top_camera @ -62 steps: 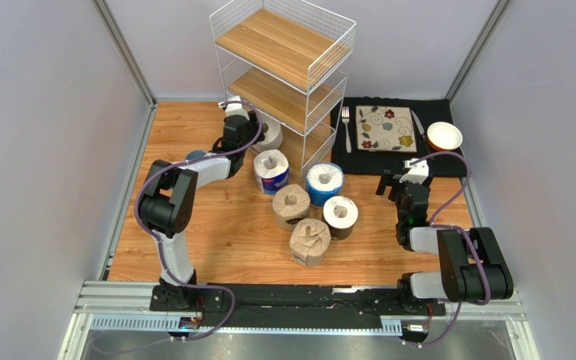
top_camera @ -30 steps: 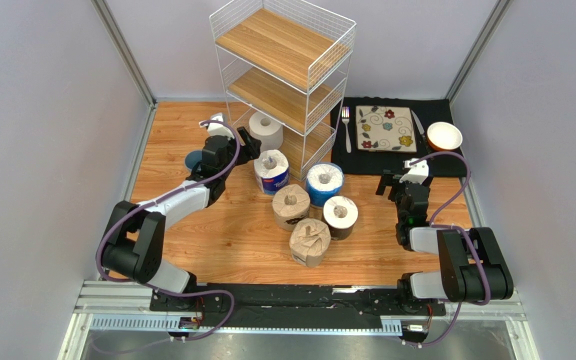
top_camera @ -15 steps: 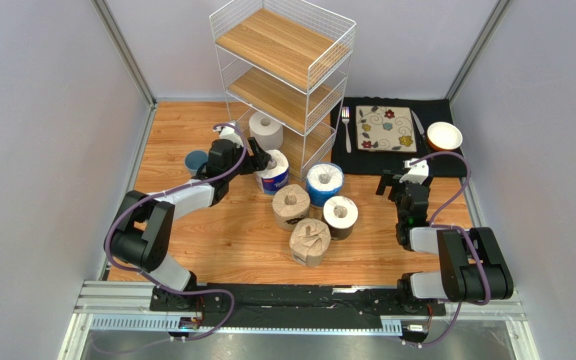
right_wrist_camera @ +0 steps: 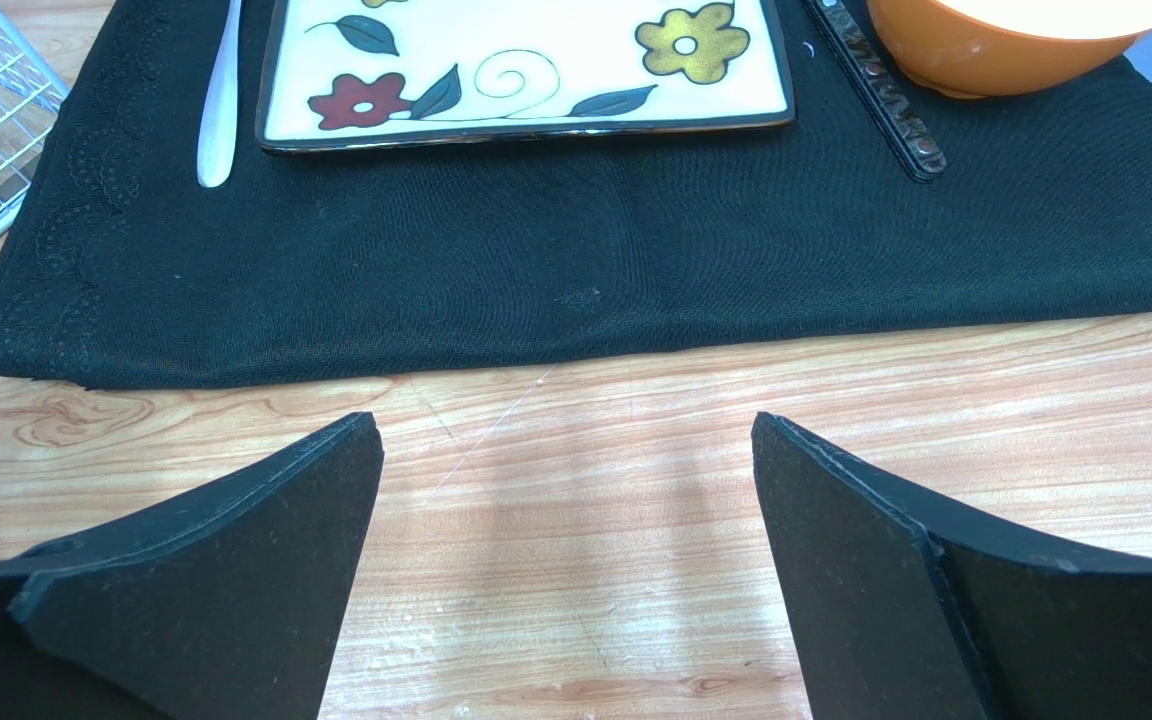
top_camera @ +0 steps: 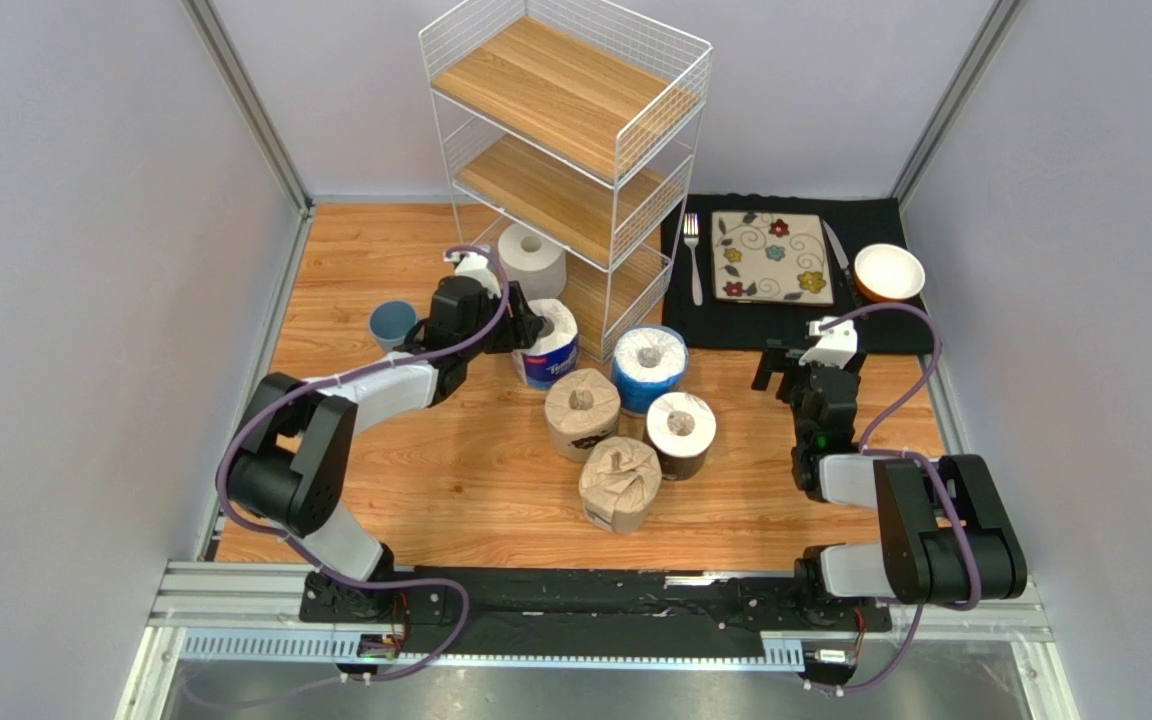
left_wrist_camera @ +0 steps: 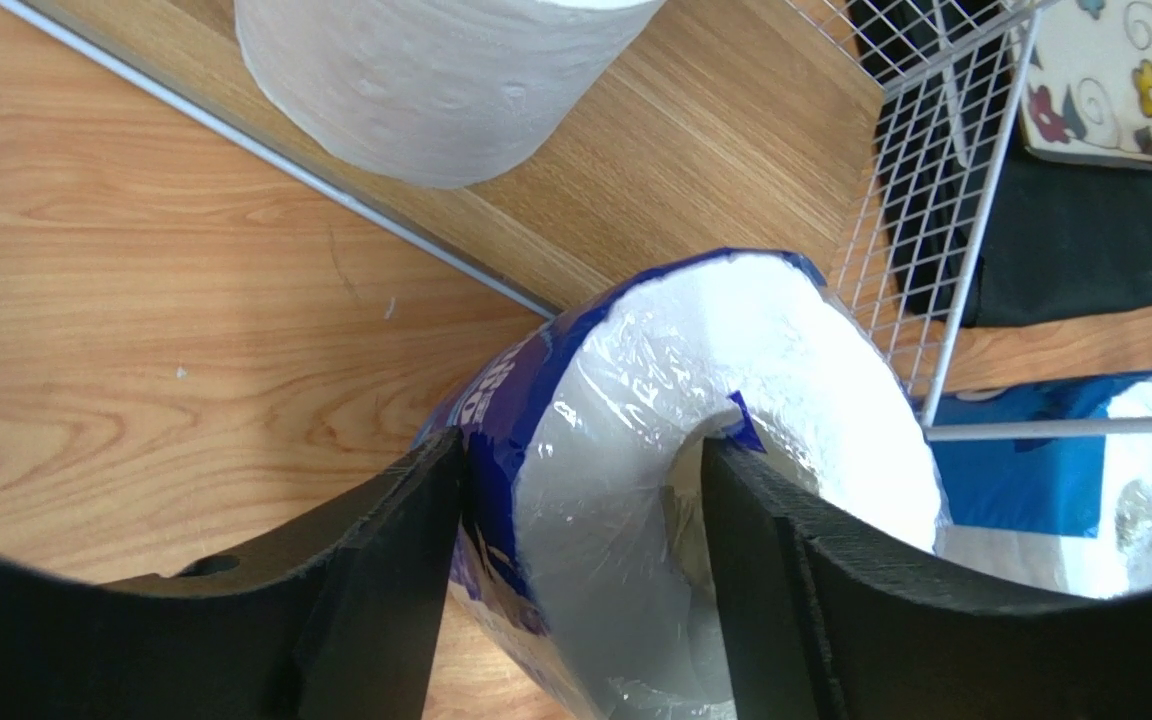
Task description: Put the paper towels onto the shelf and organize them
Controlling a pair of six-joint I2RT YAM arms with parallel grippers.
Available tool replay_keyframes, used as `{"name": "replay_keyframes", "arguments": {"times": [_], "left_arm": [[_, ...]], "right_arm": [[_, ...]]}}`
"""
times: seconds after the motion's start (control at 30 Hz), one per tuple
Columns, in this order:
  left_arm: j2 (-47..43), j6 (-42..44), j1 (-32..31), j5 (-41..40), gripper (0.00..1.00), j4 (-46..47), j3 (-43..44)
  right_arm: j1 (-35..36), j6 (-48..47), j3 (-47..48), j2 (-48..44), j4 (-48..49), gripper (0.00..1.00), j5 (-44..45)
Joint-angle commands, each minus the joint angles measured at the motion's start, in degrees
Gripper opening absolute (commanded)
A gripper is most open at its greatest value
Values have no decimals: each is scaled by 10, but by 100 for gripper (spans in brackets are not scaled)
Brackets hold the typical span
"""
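Note:
My left gripper [top_camera: 519, 323] straddles the wall of the white roll with the blue label [top_camera: 552, 354], one finger on the outside wrapper and one in the core; in the left wrist view [left_wrist_camera: 582, 450] the fingers are closing on that roll [left_wrist_camera: 642, 375]. A plain white roll [top_camera: 533, 263] stands on the lowest board of the shelf [top_camera: 567, 105]. The blue-wrapped roll [top_camera: 648, 366], two tan rolls [top_camera: 582, 413] [top_camera: 620, 483] and the dark-wrapped roll [top_camera: 681, 432] stand clustered on the table. My right gripper [top_camera: 785, 368] is open and empty over bare wood [right_wrist_camera: 567, 435].
A blue cup [top_camera: 391, 323] stands left of my left gripper. A black mat [top_camera: 793, 323] at the back right carries a flowered plate [top_camera: 772, 258], fork [top_camera: 692, 255], knife [top_camera: 835, 248] and orange bowl [top_camera: 889, 273]. The shelf's wire side [left_wrist_camera: 928, 225] is just behind the blue-label roll.
My left gripper drew back from the plain white roll left on the lowest shelf, moved toward the front and is closing over the blue-label roll's wall. The right arm has not moved.

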Motion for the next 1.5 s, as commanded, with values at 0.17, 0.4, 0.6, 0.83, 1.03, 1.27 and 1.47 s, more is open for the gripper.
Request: {"name": "replay_keyframes", "arguments": {"times": [0.17, 0.4, 0.6, 0.83, 1.03, 1.27, 1.47], "left_arm": [[38, 22, -10, -15, 42, -44, 48], [7, -27, -10, -6, 34, 64, -3], [-15, -71, -10, -28, 35, 156, -29], [-14, -65, -10, -38, 35, 176, 2], [-19, -34, -10, -59, 35, 155, 41], [-22, -17, -10, -59, 35, 129, 70], [-22, -13, -10, -68, 35, 128, 74]], "right_arm": [[2, -3, 15, -7, 15, 99, 3], [1, -3, 15, -6, 15, 99, 3], [2, -3, 14, -7, 15, 99, 3], [1, -3, 15, -8, 15, 99, 3], [2, -3, 15, -7, 15, 99, 3], [2, -3, 14, -7, 15, 99, 3], [1, -3, 14, -7, 15, 99, 2]]}}
